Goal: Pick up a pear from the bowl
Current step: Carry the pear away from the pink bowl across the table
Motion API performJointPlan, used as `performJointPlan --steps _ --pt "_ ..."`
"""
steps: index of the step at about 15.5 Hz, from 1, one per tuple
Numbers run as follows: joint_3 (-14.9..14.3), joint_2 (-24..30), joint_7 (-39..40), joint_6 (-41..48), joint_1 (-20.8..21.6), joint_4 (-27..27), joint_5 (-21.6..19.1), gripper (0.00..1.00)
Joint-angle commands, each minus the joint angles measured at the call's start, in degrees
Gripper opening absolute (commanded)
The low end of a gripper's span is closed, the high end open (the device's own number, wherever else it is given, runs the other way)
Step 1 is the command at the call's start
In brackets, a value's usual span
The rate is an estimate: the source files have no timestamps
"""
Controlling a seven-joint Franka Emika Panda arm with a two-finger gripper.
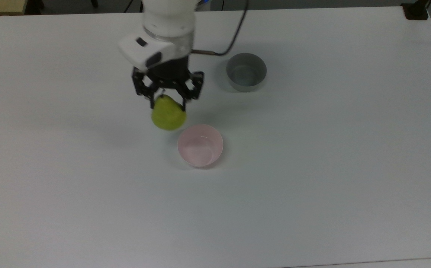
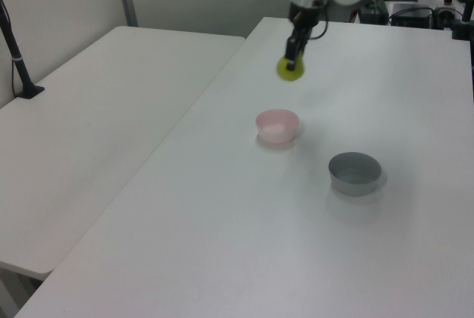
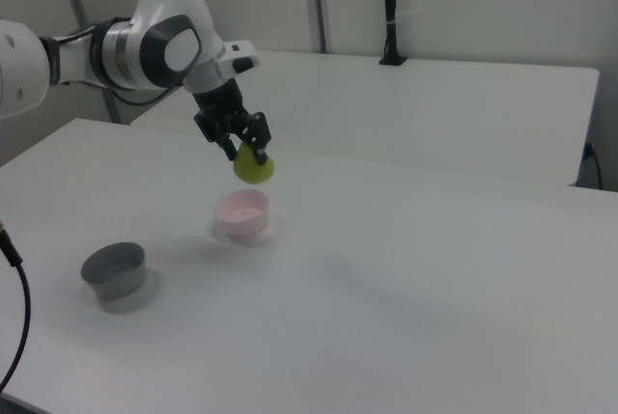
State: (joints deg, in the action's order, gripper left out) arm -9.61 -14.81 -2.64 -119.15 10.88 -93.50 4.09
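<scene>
Hanging in mid-air, the pear (image 1: pixel 169 114) is clear of everything, clamped at its narrow upper end between the two black fingers of the pincer (image 1: pixel 167 105). Its fat yellow-green belly points down. In the left view the pear (image 2: pixel 289 69) floats high above the white desk (image 2: pixel 244 229), and the right view shows the same: pear (image 3: pixel 254 167) held up off the surface, the pincer (image 3: pixel 248 152) closed on its top.

Below, the pale pink bowl (image 1: pixel 200 145) sits upright on the desk (image 1: pixel 312 167) with nothing inside, its smooth inner wall fully showing. In the top view the pear appears just up and to the left of the bowl's rim, apart from it. In the right view the pink bowl (image 3: pixel 241 214) stands just beneath the fruit, with a clear gap of air between them.

The grey bowl (image 1: pixel 246 72) stands upright too, well apart from the pink one, toward the top view's upper right. In the left view this grey bowl (image 2: pixel 355 173) sits to the right of the pink bowl (image 2: pixel 277 125); in the right view, the grey bowl (image 3: pixel 114 270) lies to the pink bowl's left.

A black cable (image 1: pixel 234 39) loops away from the white arm (image 1: pixel 167 22).
</scene>
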Motion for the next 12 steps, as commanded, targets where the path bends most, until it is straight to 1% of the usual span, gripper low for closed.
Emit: performJointPlan --steps 1,3,5,9,12 --pt "3.10 6.01 7.11 4.62 -7.26 -5.63 -0.22 0.52" --pt "3.19 7.25 9.75 4.81 -9.38 -8.44 -0.22 0.52" --pt "3.19 6.64 10.55 4.89 -10.44 -9.59 0.30 0.52" --pt "3.11 1.20 10.37 4.11 -10.62 -9.60 1.36 0.52" --pt "3.11 -1.88 10.20 3.32 -10.62 -9.51 3.47 0.52"
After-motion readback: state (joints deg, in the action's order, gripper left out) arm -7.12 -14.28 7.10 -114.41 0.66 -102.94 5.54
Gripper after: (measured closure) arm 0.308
